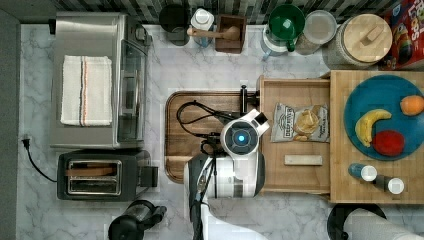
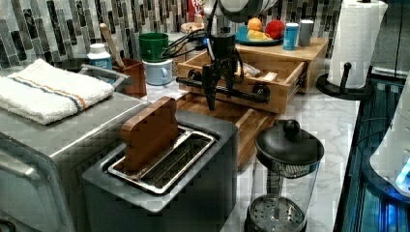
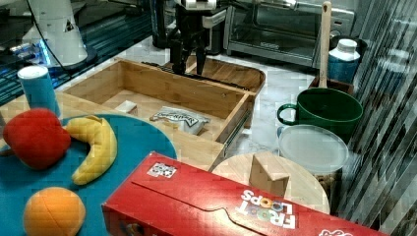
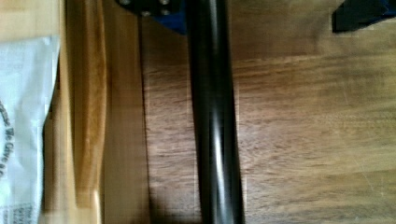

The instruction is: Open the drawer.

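The light wood drawer stands pulled far out of its cabinet, over the dark walnut tray. Inside lie a chip bag and a small pale block. Its black bar handle runs along the drawer front. My gripper hangs straight down over the handle, open, with one finger on each side of the bar. In the wrist view the handle runs close to one finger, and the other finger stands well apart. In the right view, the gripper straddles the handle.
A toaster oven and a toaster stand at the top view's left, with a French press in front. A blue plate of fruit sits on the cabinet top. Mugs and jars line the back wall. A paper towel roll stands beside the cabinet.
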`<state>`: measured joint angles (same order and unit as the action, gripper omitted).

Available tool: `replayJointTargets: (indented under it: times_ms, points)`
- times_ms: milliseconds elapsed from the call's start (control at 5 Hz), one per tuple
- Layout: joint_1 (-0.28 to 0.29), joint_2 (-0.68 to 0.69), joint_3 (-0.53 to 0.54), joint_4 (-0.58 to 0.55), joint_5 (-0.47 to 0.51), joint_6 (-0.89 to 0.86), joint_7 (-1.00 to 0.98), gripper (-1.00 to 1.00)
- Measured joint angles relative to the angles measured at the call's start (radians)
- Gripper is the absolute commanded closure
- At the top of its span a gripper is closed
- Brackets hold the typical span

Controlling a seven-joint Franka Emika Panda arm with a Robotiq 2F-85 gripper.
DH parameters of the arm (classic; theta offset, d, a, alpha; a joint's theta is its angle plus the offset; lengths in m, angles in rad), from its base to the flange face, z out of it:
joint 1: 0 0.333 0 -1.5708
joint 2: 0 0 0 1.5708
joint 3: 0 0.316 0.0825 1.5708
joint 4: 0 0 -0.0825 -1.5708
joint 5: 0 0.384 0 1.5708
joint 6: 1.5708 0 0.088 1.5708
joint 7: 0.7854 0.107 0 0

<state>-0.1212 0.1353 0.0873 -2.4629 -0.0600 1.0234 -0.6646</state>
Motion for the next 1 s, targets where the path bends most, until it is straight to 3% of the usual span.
replayJointTargets:
  times_ms: [1000]
  points:
    - [-0.026,-0.005,0.019,0.004,0.016,-0.042,0.029,-1.0]
